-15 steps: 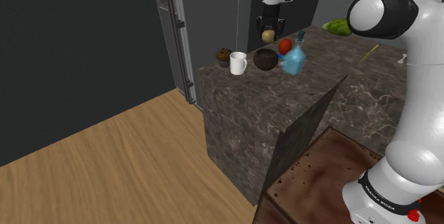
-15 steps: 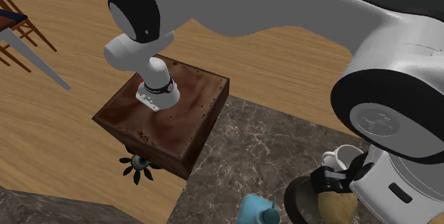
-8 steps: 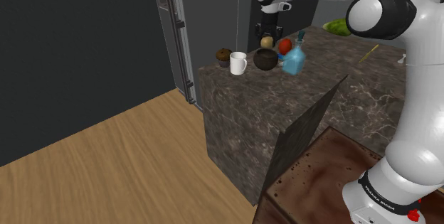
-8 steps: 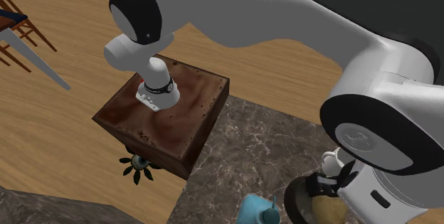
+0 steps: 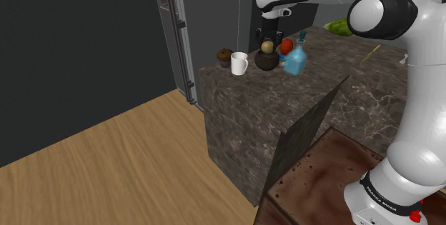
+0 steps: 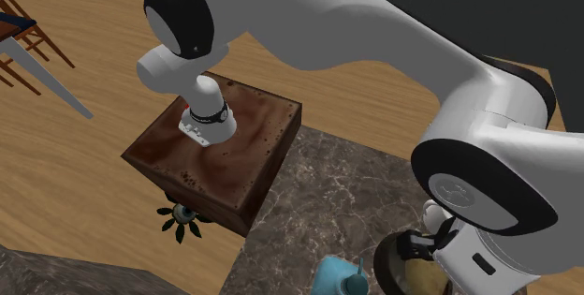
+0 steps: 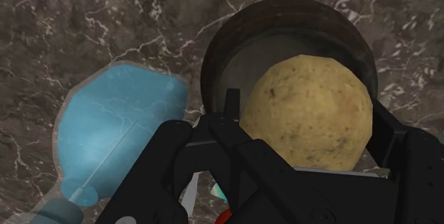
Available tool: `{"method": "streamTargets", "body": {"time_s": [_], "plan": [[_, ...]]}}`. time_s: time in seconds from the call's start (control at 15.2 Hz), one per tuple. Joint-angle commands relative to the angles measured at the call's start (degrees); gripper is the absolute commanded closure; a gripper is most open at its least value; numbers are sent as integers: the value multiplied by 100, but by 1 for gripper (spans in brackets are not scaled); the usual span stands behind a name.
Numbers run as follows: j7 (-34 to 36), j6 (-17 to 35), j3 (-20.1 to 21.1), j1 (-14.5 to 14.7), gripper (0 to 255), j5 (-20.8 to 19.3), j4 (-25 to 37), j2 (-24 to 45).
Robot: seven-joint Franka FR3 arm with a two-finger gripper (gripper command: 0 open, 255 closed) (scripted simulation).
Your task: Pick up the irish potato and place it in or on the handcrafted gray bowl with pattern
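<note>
You had the gripper (image 7: 309, 134) clamped across the middle of the potato (image 7: 306, 102), over the dark bowl (image 7: 284, 15) near the blue bottle (image 7: 121, 119); it appeared firm, rounded, light and prone to rolling.

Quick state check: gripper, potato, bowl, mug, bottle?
gripper: shut on the potato, above the bowl
potato: clasped between the fingers, off the counter, over the bowl's opening
bowl: upright on the counter; nothing in the part of its inside that shows
mug: upright on the counter beside the bowl, apart from the gripper
bottle: upright on the counter, cap on
</note>
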Motion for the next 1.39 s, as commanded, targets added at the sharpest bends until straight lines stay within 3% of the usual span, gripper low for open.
{"method": "streamTargets", "body": {"time_s": [0.0,0.13,0.2,0.53,0.79,1.32], "plan": [[0,4,0,0,255,0,-1,1],[0,4,0,0,255,0,-1,1],[0,4,0,0,0,0,-1,1],[0,4,0,0,0,0,-1,1],[-14,-731,6,24,0,6,742,10],[-14,-731,6,24,0,6,742,10]]}}
